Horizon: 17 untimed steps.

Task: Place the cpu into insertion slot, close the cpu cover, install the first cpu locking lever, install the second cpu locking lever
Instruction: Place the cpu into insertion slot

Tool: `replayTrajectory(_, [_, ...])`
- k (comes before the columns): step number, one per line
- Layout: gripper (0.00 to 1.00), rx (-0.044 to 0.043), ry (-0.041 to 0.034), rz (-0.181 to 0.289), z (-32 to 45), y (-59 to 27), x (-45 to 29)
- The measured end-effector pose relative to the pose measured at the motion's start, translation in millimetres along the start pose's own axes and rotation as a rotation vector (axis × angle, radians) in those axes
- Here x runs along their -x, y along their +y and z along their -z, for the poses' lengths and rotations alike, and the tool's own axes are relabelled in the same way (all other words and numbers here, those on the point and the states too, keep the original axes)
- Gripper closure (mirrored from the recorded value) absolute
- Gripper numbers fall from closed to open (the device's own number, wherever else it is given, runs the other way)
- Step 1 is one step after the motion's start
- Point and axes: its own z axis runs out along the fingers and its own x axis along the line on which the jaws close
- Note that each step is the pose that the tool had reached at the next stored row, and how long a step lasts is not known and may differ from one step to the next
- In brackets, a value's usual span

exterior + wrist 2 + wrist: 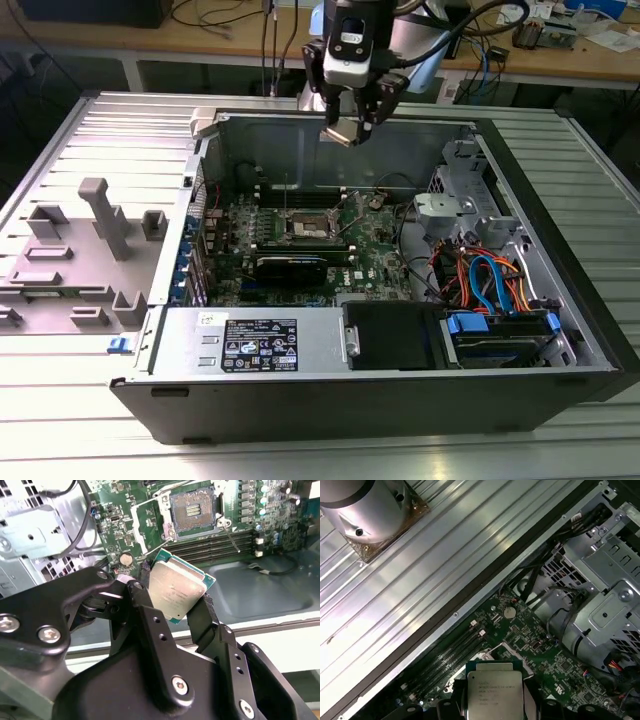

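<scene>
The cpu [177, 590] sits pinched in the end effector [171, 596].

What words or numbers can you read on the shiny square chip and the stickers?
Small flat silver-grey square cpu, clamped in the black gripper: faint printed lines, too small to read.
Black and white stickers on the grey metal power supply box: print too small to read.
Nothing can be quoted.
</scene>
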Motion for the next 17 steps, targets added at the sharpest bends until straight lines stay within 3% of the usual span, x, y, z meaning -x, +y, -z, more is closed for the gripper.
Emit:
replayTrajectory(6, [0.46, -0.0024, -0.0036, -0.092, -1.6, -0.1, 0.0])
replayTrajectory(12, [0.46, -0.0153, -0.0012, -0.188, -6.1, -0.5, 0.1])
replayTrajectory(17, [0.46, -0.0184, -0.0036, -0.238, -9.8, -0.7, 0.2])
